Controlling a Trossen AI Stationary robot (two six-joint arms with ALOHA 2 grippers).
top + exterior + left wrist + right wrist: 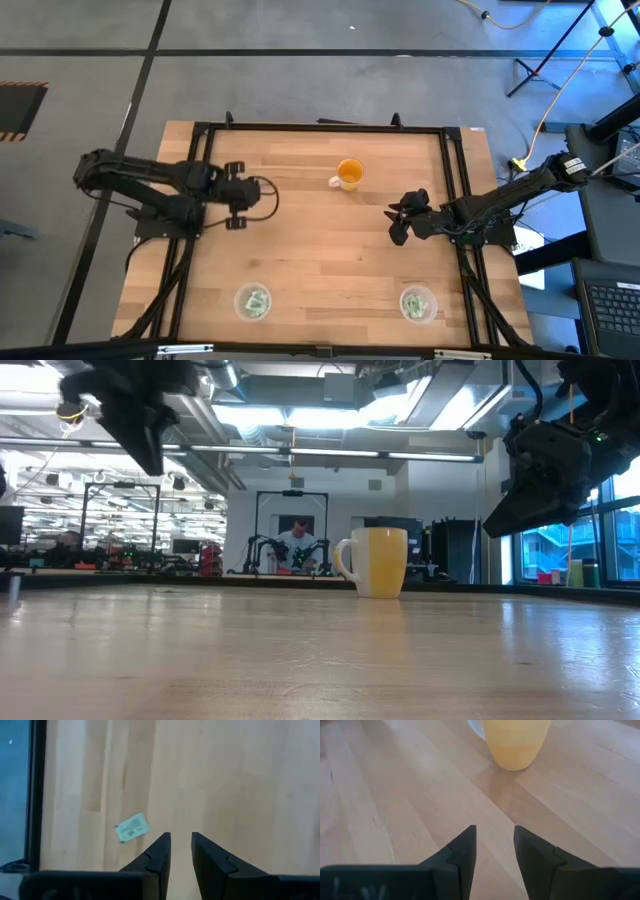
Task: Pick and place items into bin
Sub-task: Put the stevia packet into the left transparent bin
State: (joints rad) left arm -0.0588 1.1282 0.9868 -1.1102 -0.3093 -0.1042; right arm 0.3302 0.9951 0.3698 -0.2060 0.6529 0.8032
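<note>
One small green-and-white packet [132, 828] lies flat on the wood in the left wrist view, just beside my left gripper's fingertips and apart from them. The high view does not show this packet. My left gripper [181, 840] [237, 195] hovers open above the table's left part. My right gripper [494, 832] [398, 217] hovers open over the right part, its fingers pointing toward the orange mug [516, 742] [349, 174]. More green-and-white packets sit inside two small round clear containers [240, 310] [432, 310] near the table's near edge.
The orange mug [378, 560] stands upright toward the far middle of the table. A black frame rail [200, 128] runs round the table top. Bare wood lies between the two arms. A person [297, 545] sits far back in the room.
</note>
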